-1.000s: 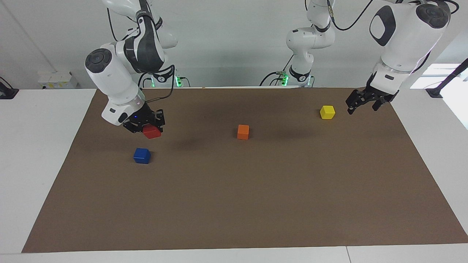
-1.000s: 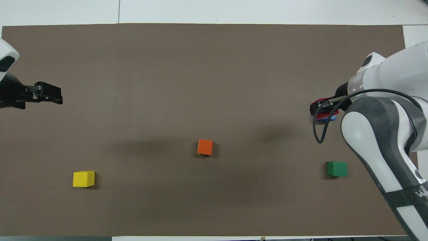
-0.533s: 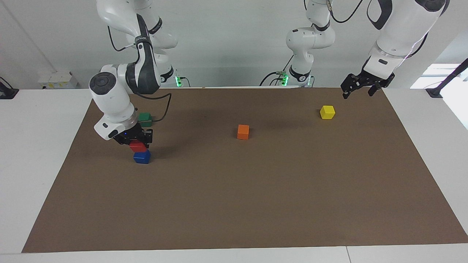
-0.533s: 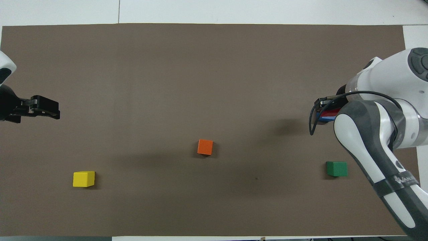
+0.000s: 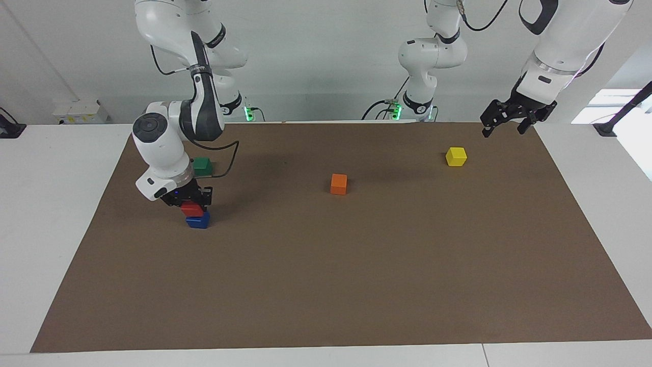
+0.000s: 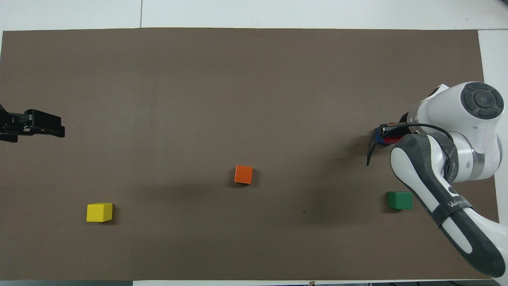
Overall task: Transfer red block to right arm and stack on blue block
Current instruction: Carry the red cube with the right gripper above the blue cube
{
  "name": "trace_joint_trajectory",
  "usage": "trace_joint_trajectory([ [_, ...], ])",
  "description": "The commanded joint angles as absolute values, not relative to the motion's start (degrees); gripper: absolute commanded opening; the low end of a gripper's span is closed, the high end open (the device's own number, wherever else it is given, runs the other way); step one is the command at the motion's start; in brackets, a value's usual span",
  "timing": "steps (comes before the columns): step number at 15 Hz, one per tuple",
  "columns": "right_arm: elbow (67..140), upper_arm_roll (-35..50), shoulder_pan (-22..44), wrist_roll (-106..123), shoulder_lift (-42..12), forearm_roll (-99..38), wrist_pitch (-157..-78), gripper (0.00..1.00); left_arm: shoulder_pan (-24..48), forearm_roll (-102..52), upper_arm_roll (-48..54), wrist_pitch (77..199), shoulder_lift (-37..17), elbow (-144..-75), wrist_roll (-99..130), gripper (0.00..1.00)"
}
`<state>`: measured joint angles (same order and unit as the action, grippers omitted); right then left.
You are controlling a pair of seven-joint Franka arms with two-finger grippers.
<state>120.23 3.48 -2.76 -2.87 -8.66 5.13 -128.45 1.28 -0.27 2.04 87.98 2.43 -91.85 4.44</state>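
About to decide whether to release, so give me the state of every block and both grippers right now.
red block: sitting on the blue block, gripped by the right gripper.
blue block: on the mat, carrying the red block.
right gripper: shut on the red block.
left gripper: open, empty, waiting in the air.
green block: loose on the mat.
orange block: loose on the mat.
yellow block: loose on the mat.

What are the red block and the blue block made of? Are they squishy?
Probably not squishy. The red block and the blue block under it look like painted wood or hard plastic: flat faces, crisp edges, even matte colour. The look alone cannot say which.
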Motion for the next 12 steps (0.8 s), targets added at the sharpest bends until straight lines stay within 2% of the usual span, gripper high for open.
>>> trace_joint_trajectory([
  [1, 122.2, 4.2, -3.7, -4.3, -7.6, 7.1, -130.6, 0.0, 2.2, -0.9, 1.0, 87.4, 1.2, -90.1, 1.8, 1.0],
  [4, 122.2, 4.2, -4.8, -4.2, -9.1, 7.1, -131.5, 0.0, 2.2, -1.1, 0.8, 87.5, 1.5, -90.2, 1.8, 1.0],
  [12, 122.2, 4.3, -5.3, -6.0, -9.1, 7.1, -131.6, 0.0, 2.2, -1.1, 0.9, 86.9, 1.7, -90.6, 1.9, 1.0],
])
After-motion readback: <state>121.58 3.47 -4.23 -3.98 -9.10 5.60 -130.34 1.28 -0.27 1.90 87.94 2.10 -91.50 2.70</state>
